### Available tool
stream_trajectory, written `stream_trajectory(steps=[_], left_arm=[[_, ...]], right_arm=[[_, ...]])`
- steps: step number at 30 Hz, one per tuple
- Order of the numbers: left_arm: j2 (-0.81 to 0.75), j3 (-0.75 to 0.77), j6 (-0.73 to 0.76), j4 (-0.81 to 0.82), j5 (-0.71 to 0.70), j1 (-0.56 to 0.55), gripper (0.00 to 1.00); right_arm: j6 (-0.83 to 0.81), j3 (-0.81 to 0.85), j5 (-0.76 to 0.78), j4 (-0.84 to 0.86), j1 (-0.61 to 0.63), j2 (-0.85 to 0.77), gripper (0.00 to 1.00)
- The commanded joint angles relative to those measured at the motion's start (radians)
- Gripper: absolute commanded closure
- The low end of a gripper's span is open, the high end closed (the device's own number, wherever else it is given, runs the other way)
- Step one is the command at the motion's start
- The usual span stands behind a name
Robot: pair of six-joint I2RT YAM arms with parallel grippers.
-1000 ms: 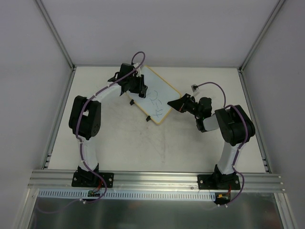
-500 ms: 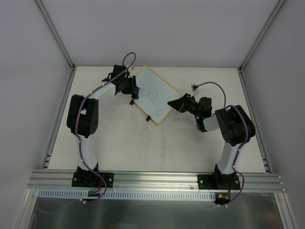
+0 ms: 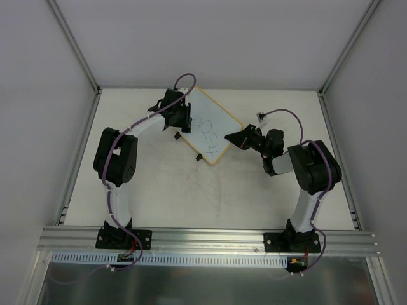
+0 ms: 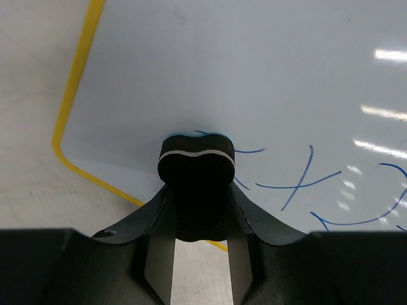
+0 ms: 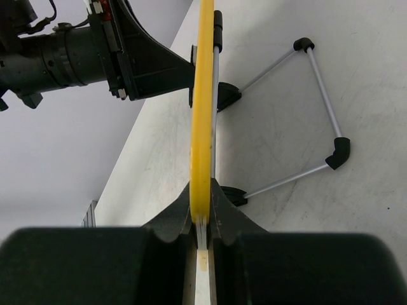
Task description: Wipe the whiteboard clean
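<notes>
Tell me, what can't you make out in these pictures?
- Top view: the scribbles on the white, yellow-framed rectangular whiteboard are too small to read; the left arm covers its left side.
- Left wrist view: the small black bone-shaped eraser hides any ink beneath it; scribbles run off the right edge.
- Right wrist view: the whiteboard is edge-on, its face unseen.

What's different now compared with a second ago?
The left gripper, shut on the eraser, swept left toward the whiteboard edge, then back right onto it. The right gripper kept clamping the whiteboard's edge; the whiteboard and its blue scribbles stayed put.
</notes>
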Motion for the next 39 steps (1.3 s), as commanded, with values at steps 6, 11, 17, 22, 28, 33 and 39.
stream_trajectory(steps=[6,11,17,22,28,33,39], left_arm=[[-0.058,-0.102,-0.062,0.060,0.146,-0.187,1.00],[-0.090,-0.152,-0.062,0.092,0.175,-0.228,1.00],[-0.092,-0.164,-0.050,0.103,0.156,-0.222,1.00],[-0.063,-0.140,-0.047,0.103,0.198,-0.142,1.00],[-0.043,-0.102,-0.050,0.102,0.232,0.005,1.00],[-0.035,-0.042,0.010,0.042,0.140,0.039,1.00],[-0.009,0.003,0.009,0.025,0.120,0.048,1.00]], right_arm=[[-0.004,0.007,-0.033,0.249,0.009,-0.052,1.00],[-0.004,0.009,-0.033,0.249,0.010,-0.050,1.00],[-0.006,0.007,-0.035,0.249,0.012,-0.052,1.00],[-0.006,0.009,-0.035,0.249,0.012,-0.053,1.00],[-0.004,0.010,-0.037,0.249,0.015,-0.052,1.00],[-0.006,0.012,-0.037,0.249,0.017,-0.052,1.00],[-0.006,0.012,-0.038,0.249,0.018,-0.050,1.00]])
